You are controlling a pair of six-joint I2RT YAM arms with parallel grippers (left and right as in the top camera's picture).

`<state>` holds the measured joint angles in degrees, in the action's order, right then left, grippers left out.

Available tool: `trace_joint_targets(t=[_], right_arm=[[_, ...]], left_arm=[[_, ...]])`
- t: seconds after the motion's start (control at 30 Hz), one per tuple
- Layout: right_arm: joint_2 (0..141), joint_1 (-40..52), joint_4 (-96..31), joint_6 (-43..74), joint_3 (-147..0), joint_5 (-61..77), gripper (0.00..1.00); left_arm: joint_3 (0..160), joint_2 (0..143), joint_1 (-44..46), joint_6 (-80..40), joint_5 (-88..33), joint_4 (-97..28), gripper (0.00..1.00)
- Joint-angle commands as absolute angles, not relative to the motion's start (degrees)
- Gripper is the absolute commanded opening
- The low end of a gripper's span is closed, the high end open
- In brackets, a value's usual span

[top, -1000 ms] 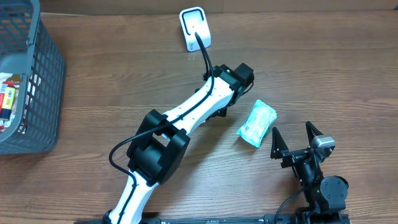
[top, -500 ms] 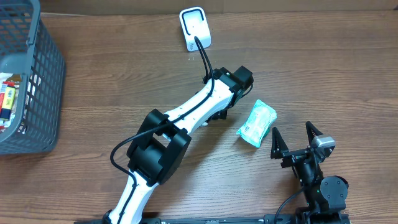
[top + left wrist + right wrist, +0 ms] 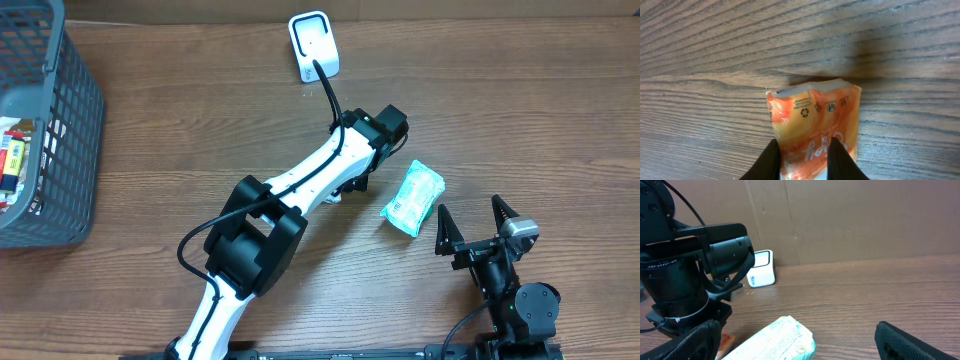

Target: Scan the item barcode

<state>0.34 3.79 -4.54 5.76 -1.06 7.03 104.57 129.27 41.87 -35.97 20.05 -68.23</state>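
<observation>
Left hand: in the left wrist view its two dark fingers are standing close together, one on each side of a strip of the orange packet. You are not getting enough from this view to tell whether they are pinching the packet or just straddling it.

The orange packet is lying flat on the wooden surface, filling the lower centre of that frame. Its sealed edge is pointing toward the top, with a row of small printed symbols just below the edge.

In the overhead view you are seeing the left arm reaching from the lower left toward the centre, and its wrist is covering the hand. A sliver of orange is showing at the lower left of the right wrist view.

Scanner: white, sitting at the top centre, well apart from the left wrist.

Right hand: it is sitting at the lower right with its fingers spread wide and gripping nothing.

A teal packet is lying between the two hands, near the right fingers but apart from them.

A grey basket is standing at the left edge, with small items inside that are too small for you to name.
</observation>
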Motion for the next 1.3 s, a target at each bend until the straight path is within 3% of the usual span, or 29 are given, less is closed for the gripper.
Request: trace_joint_targets(t=[0.0,0.2,0.33,0.53,0.63,0.8,1.27], right_arm=[[0.2,3.6,-4.3,5.3,-0.4,6.3,1.0],[0.2,3.6,-4.3,5.3,-0.4,6.3,1.0],[0.2,3.6,-4.3,5.3,-0.4,6.3,1.0],[0.2,3.6,-4.3,5.3,-0.5,6.3,1.0],[0.2,3.6,-4.3,5.3,-0.4,6.3,1.0],[0.2,3.6,-4.3,5.3,-0.5,6.3,1.0],[0.2,3.6,-4.3,5.3,-0.4,6.3,1.0]], left_arm=[[105.3,127.7,40.6,-35.1,19.8,-69.4,0.2],[109.7,125.0,37.7,-34.2,15.1,-71.4,0.3],[110.9,122.6,35.6,-28.8,3.1,-70.2,0.3],[110.8,122.3,34.5,-9.1,-23.3,-68.0,0.29],[110.8,122.3,35.1,-5.8,-29.5,-66.8,0.31],[110.8,122.3,36.9,-5.7,-30.0,-65.2,0.42],[110.5,123.1,40.2,-5.8,-28.8,-64.6,0.44]])
